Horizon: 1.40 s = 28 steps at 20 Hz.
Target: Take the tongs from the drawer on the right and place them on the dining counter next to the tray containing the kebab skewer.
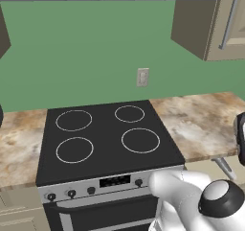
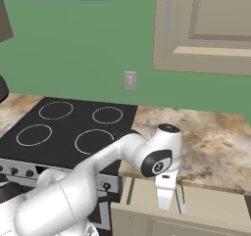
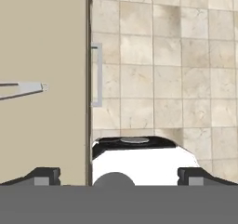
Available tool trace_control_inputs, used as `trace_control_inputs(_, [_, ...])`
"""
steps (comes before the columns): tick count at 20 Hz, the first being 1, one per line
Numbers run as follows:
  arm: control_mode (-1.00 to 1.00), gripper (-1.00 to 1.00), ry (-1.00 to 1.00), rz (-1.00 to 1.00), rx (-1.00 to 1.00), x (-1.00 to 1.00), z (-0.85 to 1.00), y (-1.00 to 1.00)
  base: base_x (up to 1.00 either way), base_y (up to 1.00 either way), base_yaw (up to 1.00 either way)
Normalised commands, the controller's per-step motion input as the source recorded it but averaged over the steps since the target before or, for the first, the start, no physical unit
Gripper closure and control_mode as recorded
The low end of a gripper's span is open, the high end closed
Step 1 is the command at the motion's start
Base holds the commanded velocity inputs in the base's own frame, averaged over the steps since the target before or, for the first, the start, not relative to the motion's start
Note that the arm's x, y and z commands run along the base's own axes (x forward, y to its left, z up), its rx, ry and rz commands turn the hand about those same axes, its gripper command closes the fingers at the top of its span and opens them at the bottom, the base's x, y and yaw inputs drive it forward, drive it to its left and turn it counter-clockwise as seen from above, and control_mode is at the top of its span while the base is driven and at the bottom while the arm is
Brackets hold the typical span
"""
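Nearest the base cameras, white arm (image 2: 73, 181) rises from the lower frame and bends forward over the counter edge beside the stove. Black stove (image 1: 105, 139), four ringed burners, sits flush between two stretches of marbled worktop (image 2: 215, 142); green wall behind carries a pale outlet (image 1: 142, 76). Upper cabinet (image 2: 206, 27) hangs at the right. Below the right worktop, the drawer (image 2: 206, 200) stands pulled out, beige, and the gripper (image 2: 171, 198) points down into it, fingers spread wide and released, holding nothing. From the hand view, the drawer's tan interior fills the left side, its front edge running vertically with a grey handle (image 3: 96, 74) just beyond, tiled floor (image 3: 176, 69) to the right. The tongs (image 3: 23, 89) lie inside the drawer at the far left edge of that view, slim grey arms, tip toward the drawer front, well apart from the fingertips (image 3: 44, 175).
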Motion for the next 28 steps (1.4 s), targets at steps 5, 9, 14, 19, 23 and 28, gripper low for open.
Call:
trace_control_inputs(5, [-1.00,-1.00,0.00,0.05,0.00,0.21,-0.21,-0.26,0.00,0.00,0.00])
trace_control_inputs(9, [-1.00,-1.00,-0.08,0.09,0.00,0.00,-0.42,-0.35,0.00,0.00,0.00])
trace_control_inputs(14, [-1.00,-1.00,-0.37,0.16,0.03,-0.55,-0.28,-0.28,0.00,0.00,0.00])
trace_control_inputs(19, [-1.00,-1.00,-0.11,0.03,0.01,-0.06,0.00,-0.02,0.00,0.00,0.00])
trace_control_inputs(23, [-1.00,-1.00,0.00,0.00,0.04,0.03,0.02,-0.02,0.00,0.00,0.00])
trace_control_inputs(28, [-1.00,-1.00,0.00,0.00,0.04,0.22,0.08,-0.07,0.00,0.00,0.00])
